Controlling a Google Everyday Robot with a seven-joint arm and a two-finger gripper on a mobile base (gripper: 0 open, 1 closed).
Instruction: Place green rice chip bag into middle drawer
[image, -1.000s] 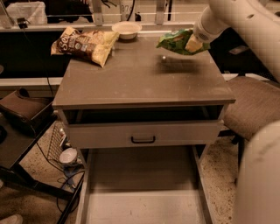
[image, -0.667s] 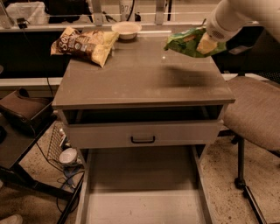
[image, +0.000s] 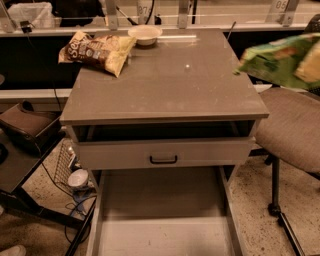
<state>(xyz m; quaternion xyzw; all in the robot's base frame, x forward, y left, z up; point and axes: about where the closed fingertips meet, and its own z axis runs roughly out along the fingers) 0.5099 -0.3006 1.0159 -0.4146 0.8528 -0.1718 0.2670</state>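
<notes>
Gripper (image: 309, 68) far right, on green bag (image: 270, 62)

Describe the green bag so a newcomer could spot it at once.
Start at the grey cabinet and look past its right edge, above the chair. There the green bag hangs in the air, held by the gripper at the picture's right edge. Unlike the yellow-and-brown bag lying on the cabinet top, it is bright green and airborne.

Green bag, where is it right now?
The green bag hangs at the camera view's far right, in the air off the right edge of the cabinet top, above the chair, held by the gripper at the frame's border.
</notes>
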